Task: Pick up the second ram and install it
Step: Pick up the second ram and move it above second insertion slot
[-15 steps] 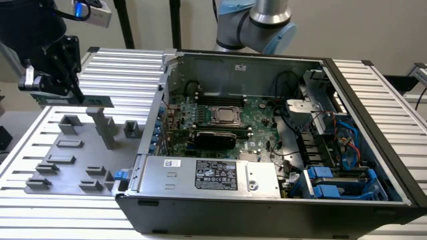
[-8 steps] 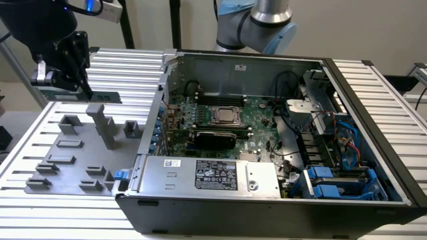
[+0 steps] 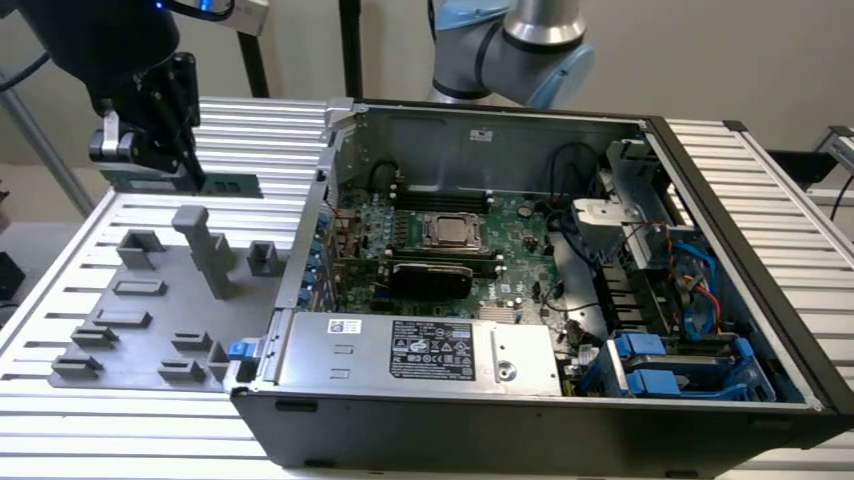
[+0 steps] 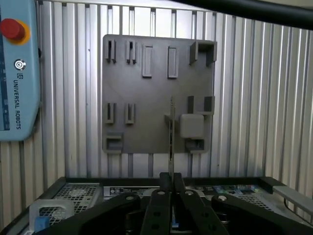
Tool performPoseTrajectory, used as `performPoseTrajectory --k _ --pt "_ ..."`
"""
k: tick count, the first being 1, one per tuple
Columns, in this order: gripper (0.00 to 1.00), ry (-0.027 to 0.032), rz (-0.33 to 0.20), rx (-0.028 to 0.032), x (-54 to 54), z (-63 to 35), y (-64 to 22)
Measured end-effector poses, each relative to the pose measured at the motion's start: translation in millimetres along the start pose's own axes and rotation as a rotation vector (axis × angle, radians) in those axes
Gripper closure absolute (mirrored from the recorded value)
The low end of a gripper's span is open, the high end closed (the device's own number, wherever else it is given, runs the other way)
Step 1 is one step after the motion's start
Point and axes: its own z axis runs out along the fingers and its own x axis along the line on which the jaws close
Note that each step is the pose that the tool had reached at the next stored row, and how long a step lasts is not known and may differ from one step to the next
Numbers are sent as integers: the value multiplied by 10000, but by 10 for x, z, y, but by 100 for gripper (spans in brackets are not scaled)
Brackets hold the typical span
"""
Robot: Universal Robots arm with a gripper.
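gripper: the gripper (image 4: 171,188) has its fingers pressed together, pinching the second ram.
second ram: the second ram (image 4: 171,142) is a thin green stick, seen edge-on in the wrist view. It is held in the air, outside the case.
case: the open computer case (image 3: 534,425) lies on its side. The green motherboard (image 3: 514,215) is exposed and well apart from the ram.
holder plate: the grey holder plate (image 3: 147,330) sits just beside the case, on the exterior view's left. The ram hangs above it.
table: the slatted metal table (image 3: 120,445) carries the plate and the case.
pendant: the blue teach pendant (image 4: 17,83) with its red button (image 4: 12,29) lies past the plate.
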Motion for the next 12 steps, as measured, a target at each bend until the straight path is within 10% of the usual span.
performPoseTrajectory --k 12 --pt "87 -371 3 3 -38 -42 -340"
